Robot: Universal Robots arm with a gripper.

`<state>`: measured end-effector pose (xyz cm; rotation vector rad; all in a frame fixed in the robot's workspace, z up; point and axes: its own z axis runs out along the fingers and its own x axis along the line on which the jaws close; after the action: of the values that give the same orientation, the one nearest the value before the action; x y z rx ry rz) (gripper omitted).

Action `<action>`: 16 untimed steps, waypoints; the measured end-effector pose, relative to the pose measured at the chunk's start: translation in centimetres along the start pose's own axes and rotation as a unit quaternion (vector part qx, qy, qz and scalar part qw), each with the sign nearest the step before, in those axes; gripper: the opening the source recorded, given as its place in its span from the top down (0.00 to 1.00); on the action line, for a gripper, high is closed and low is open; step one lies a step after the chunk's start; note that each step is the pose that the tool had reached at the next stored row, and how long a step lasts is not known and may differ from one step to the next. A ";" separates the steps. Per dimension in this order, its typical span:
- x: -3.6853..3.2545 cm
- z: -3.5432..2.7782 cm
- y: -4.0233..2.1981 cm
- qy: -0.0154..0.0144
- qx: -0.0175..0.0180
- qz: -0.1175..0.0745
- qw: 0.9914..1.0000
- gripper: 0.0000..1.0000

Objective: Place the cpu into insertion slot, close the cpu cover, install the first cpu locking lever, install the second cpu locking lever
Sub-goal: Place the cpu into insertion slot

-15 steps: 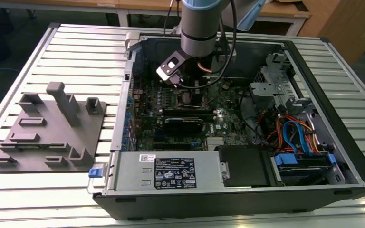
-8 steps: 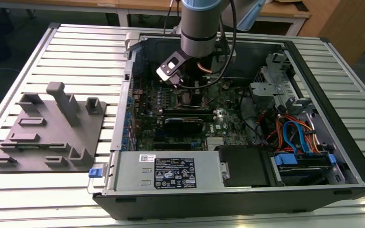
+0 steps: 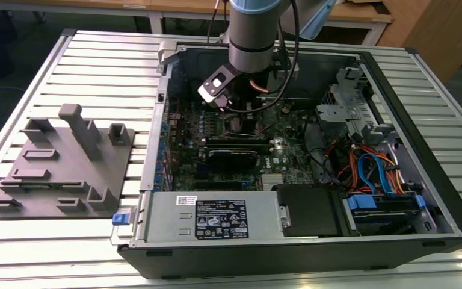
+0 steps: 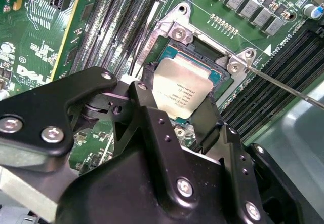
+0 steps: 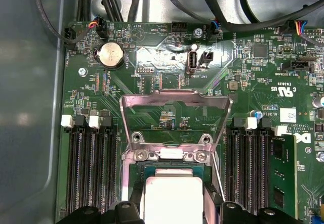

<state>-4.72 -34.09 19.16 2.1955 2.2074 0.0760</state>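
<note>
In both wrist views my gripper point(image 4: 180, 91) point(image 5: 173, 206) is shut on the cpu point(image 4: 186, 82) point(image 5: 173, 191), one black finger against each side of the silver-tan chip. The chip lies level in or just over the insertion slot point(image 4: 204, 51) point(image 5: 152, 169); I cannot tell whether it is seated. The cpu cover point(image 5: 177, 101) stands swung open behind the socket, the board showing through its cut-out. A thin metal locking lever point(image 4: 283, 84) juts out from the socket's corner. In the exterior view the gripper point(image 3: 233, 109) reaches down into the open computer case point(image 3: 295, 241).
Long black memory slots point(image 5: 91, 168) flank the socket on both sides, with a memory stick point(image 5: 281, 176) seated in one. Cables point(image 5: 223, 11) run along the case wall beyond the board. A grey fixture plate point(image 3: 62, 162) lies on the slatted table at the exterior view's left.
</note>
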 end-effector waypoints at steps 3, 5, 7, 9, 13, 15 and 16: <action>0.00 0.01 0.00 0.000 0.000 0.000 1.000 0.46; 0.00 0.01 0.00 0.000 0.000 0.000 1.000 0.46; 0.00 0.01 0.00 0.000 0.000 0.000 1.000 0.46; 0.00 0.02 0.00 0.000 0.000 0.000 1.000 0.46; 0.00 0.03 0.00 0.000 0.000 0.000 1.000 0.46; 0.00 0.04 0.00 0.000 0.000 0.000 1.000 0.46; 0.00 0.04 0.00 0.000 0.000 0.000 1.000 0.46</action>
<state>-4.72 -34.09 19.12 2.1955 2.2074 0.0759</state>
